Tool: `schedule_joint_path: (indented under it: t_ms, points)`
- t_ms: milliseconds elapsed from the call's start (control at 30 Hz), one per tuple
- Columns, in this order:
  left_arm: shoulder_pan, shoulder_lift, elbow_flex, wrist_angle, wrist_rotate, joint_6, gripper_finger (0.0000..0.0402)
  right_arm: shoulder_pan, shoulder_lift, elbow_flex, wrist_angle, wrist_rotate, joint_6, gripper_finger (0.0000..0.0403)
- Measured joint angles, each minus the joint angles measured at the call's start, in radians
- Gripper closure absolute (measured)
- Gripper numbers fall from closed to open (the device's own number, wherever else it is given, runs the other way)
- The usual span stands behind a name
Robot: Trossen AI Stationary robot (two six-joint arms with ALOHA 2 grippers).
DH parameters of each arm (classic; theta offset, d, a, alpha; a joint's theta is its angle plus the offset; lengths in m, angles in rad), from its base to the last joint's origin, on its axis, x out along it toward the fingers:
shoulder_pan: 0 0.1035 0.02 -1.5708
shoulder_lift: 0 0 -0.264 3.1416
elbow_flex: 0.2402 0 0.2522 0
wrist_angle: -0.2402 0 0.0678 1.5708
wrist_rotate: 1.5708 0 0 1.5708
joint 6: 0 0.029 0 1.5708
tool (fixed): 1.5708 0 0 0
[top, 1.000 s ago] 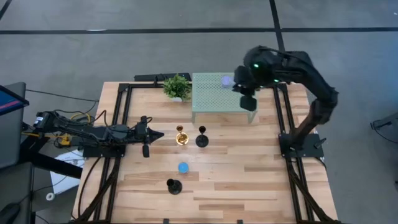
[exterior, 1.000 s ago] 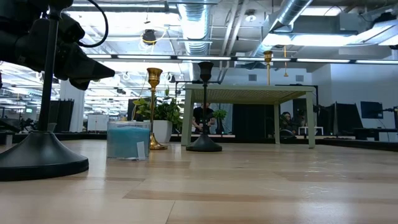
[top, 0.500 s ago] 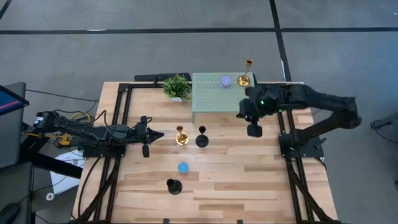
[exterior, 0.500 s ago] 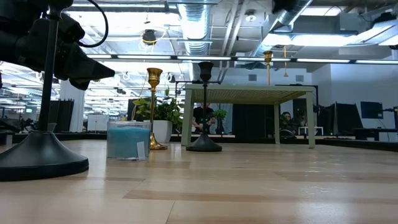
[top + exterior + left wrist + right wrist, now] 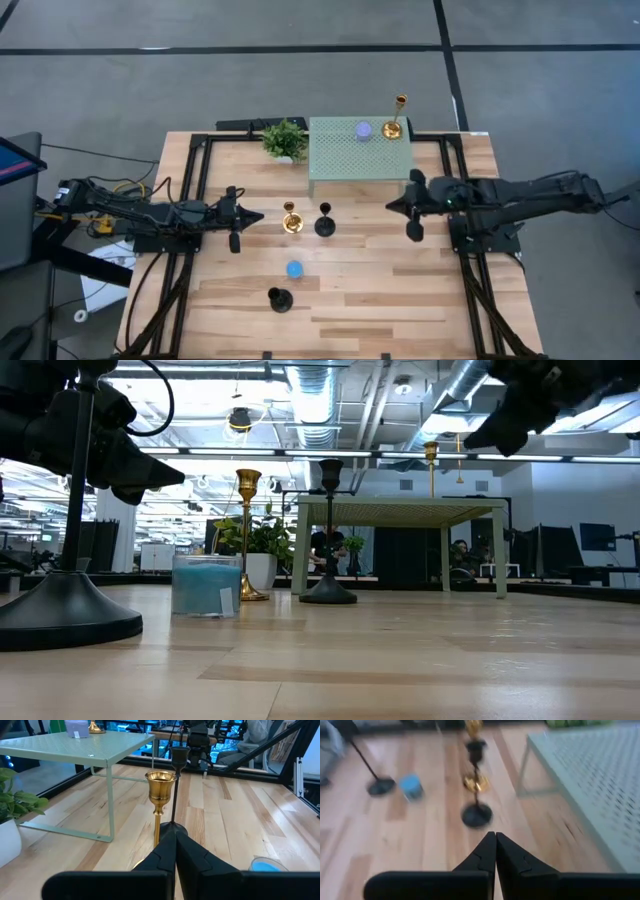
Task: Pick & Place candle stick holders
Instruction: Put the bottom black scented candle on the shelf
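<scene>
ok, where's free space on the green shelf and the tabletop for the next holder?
Green shelf: its front and left are bare; the purple holder and a gold holder crowd the back right. Tabletop: bare along the near right. Crowded mid-left: gold, black, blue, black.

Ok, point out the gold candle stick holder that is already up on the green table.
The gold holder at the green table's back right corner, beside the purple one. The other gold holder stands on the wooden tabletop.
</scene>
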Motion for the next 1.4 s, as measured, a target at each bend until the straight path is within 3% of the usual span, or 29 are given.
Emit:
schedule_joint_path:
  t_ms: [267,567,800,1400]
  points:
    - [0.000,0.000,0.000,0.000,0.000,0.000,0.0394,0.040,-0.084,-0.210,0.315,0.014,0.017,0.0402]
    - [0.000,0.000,0.000,0.000,0.000,0.000,0.0394,0.075,-0.042,-0.373,0.604,0.016,0.046,0.0402]
    - [0.000,0.000,0.000,0.000,0.000,0.000,0.0394,0.104,0.006,-0.461,0.770,0.092,0.060,0.0402]
    - [0.000,0.000,0.000,0.013,0.000,0.021,0.0394,0.106,0.018,-0.485,0.828,0.093,0.071,0.0402]
